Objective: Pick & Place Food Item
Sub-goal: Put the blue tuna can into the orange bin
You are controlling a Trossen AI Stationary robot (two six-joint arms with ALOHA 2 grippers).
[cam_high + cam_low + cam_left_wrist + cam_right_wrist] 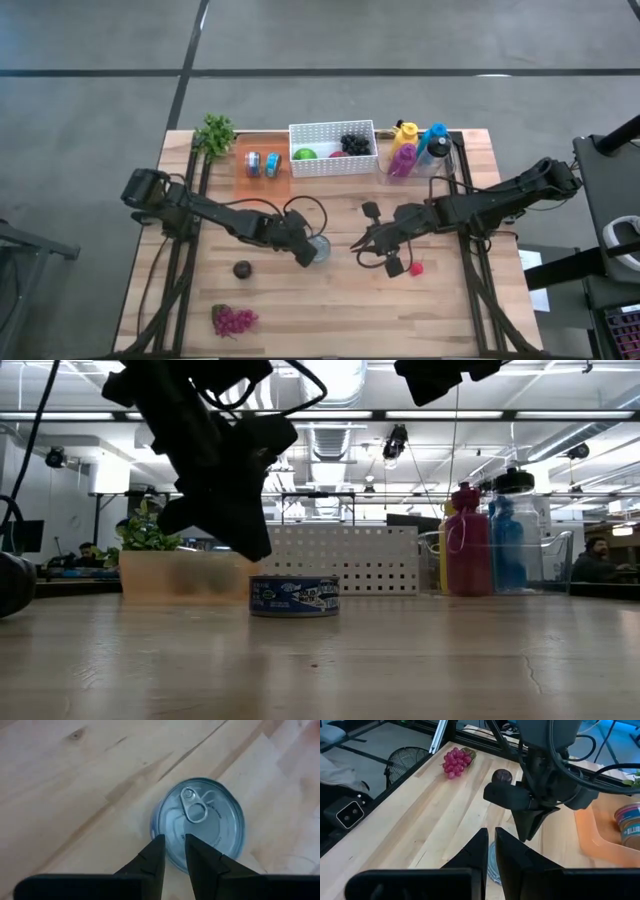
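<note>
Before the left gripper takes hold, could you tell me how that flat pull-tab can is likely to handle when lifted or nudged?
The can is squat with a metal lid, so probably rigid and unlikely to tip. Its smooth round wall may slip between fingers. Standing flat on the table, it should slide rather than roll. The left gripper hangs over it, fingers nearly together.

Bench (75,780) is showing pale wood, visible grain and a knot, smooth satin finish. Can (202,822) is looking like metal: brushed silvery lid with pull-tab, glossy blue printed label on the wall in the low view. Left gripper's fingers (152,862) are reading as matt black plastic. Basket (330,135) at 12 o'clock is looking like white perforated plastic; tray (262,180) translucent orange plastic.
</note>
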